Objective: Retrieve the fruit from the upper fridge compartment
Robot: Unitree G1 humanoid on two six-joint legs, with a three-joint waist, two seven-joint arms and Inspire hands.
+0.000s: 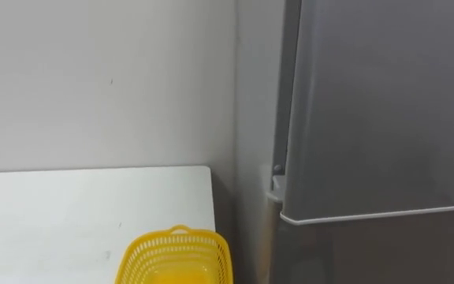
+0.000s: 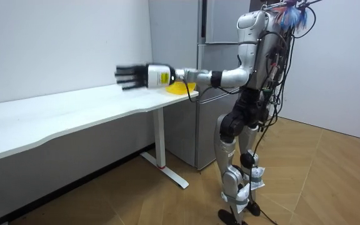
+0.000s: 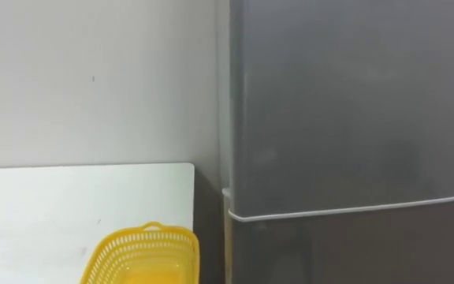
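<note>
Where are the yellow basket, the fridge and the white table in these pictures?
yellow basket [image 1: 172, 248]: left eye view, on its mesh wall.
fridge [image 1: 385, 102]: left eye view, middle of the upper door.
white table [image 1: 69, 213]: left eye view, bare part of the top.

readable text: none | yellow label [image 2: 165, 77] by left hand [image 2: 132, 76]: print illegible

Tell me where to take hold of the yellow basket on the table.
Probably grip the small handle loop on the far rim of the yellow basket, coming down from above and the left: it stands upright with that loop raised above the rim, and the fridge crowds its right side.
</note>
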